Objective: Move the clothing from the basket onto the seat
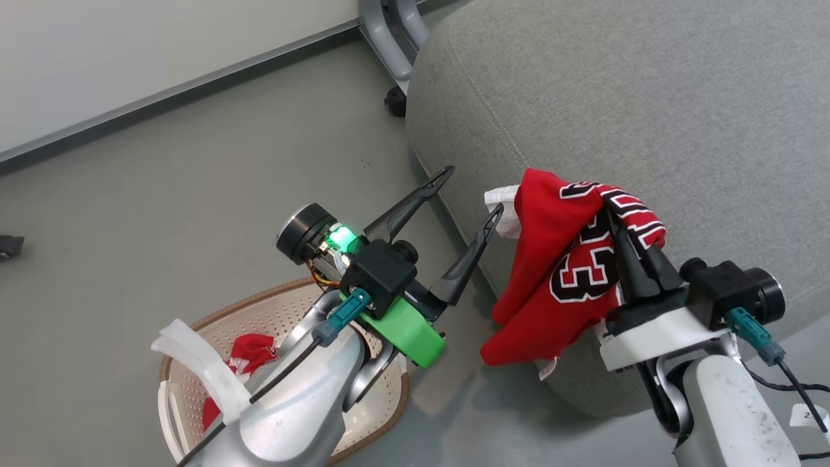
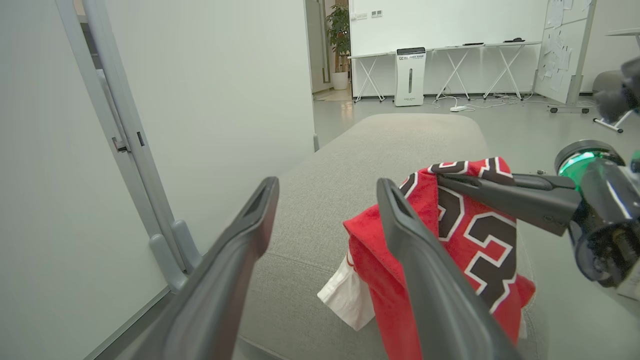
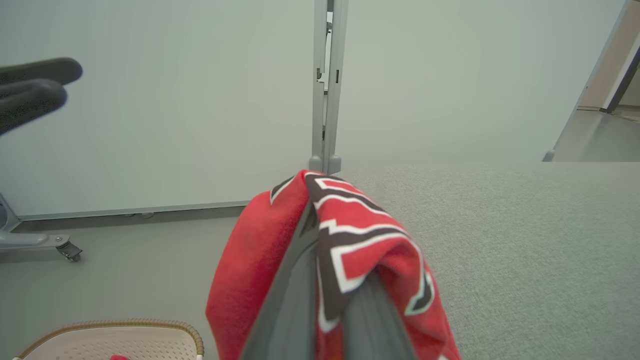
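The right gripper (image 1: 615, 219) has its two fingers pressed together on the jersey (image 1: 570, 259). Its fingertips are buried in the folds, so how deep the bite goes cannot be told. The cloth drapes over both fingers in the right wrist view (image 3: 260, 260) and hangs down against the seat's (image 1: 648, 97) rounded edge. Its lower hem falls below the seat's top, and a white scrap shows on the side away from the seat. Only "23" reads clearly; the other lettering is folded under.

The left gripper (image 1: 473, 189) stands spread wide and holds nothing. It is just off the seat's edge, close beside the jersey but apart from it.

The basket (image 1: 272, 310) sits on the floor (image 1: 162, 194) away from the seat, largely covered by the left forearm. Inside it lies the red piece (image 1: 249, 353), mostly hidden, with only a bit of white trim visible.

The floor is smooth grey. Pale partition panels on a grey wheeled frame (image 1: 389, 39) stand along the seat's long side. Further off, the left wrist view shows folding tables (image 2: 475, 50) along a white wall, a white floor unit (image 2: 410, 75), a potted plant (image 2: 340, 30) and a board covered in papers (image 2: 565, 30).

Counted: two red garments, one basket, one seat, two grippers.
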Tool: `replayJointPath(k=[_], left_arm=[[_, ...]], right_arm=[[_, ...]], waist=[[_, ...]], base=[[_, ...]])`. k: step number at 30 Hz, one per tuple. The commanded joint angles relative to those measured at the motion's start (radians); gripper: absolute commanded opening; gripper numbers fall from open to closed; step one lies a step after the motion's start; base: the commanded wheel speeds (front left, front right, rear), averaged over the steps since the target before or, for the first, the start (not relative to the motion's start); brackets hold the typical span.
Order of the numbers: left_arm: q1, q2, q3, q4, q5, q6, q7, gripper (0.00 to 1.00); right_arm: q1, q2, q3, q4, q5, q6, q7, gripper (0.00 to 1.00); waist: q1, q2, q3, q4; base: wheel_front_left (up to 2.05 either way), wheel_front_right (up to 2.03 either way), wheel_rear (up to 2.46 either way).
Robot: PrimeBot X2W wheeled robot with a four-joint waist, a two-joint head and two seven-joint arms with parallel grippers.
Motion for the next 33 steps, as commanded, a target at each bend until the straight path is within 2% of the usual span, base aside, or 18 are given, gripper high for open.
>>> replayJointPath(k=[1, 6, 11, 16, 25, 30, 33], left_arm=[[-0.016, 0.01, 0.001, 0.002, 0.004, -0.004, -0.003, 1.0], [-0.024, 0.017, 0.002, 0.0, 0.008, -0.004, -0.003, 1.0], [-0.05, 0.023, -0.004, -0.005, 0.018, -0.004, -0.003, 1.0], [-0.089, 0.031, -0.007, -0.009, 0.026, -0.004, -0.003, 1.0], [-0.159, 0.046, -0.02, -0.02, 0.041, -0.004, -0.003, 1.0], [-0.19, 0.055, -0.023, -0.031, 0.051, -0.004, -0.001, 1.0], [-0.204, 0.063, -0.022, -0.038, 0.054, 0.0, 0.002, 1.0]], right_arm=[[-0.013, -0.001, -0.009, -0.01, 0.008, -0.001, -0.002, 0.0], [-0.092, -0.008, -0.047, -0.021, 0.022, -0.001, -0.002, 0.0], [-0.236, -0.055, -0.117, -0.021, 0.025, -0.001, -0.002, 0.0], [-0.384, -0.118, -0.208, -0.033, 0.015, -0.001, -0.002, 0.0], [-0.608, -0.285, -0.354, 0.022, 0.002, -0.001, -0.002, 0.0], [-0.69, -0.364, -0.406, 0.092, 0.018, -0.001, -0.002, 0.0], [-0.716, -0.382, -0.423, 0.163, 0.025, -0.001, -0.001, 0.0]], waist=[[0.0, -0.0001, 0.009, 0.001], [0.0, -0.0001, 0.04, 0.011], [0.0, -0.0001, 0.114, 0.036], [0.0, -0.0001, 0.201, 0.065], [0.0, -0.0001, 0.318, 0.096], [0.0, -0.0001, 0.362, 0.101], [0.0, -0.0001, 0.386, 0.098]], base=[[0.0, 0.0, 0.0], [0.0, 0.0, 0.0], [0.0, 0.0, 0.0], [0.0, 0.0, 0.0], [0.0, 0.0, 0.0], [0.0, 0.0, 0.0], [0.0, 0.0, 0.0]])
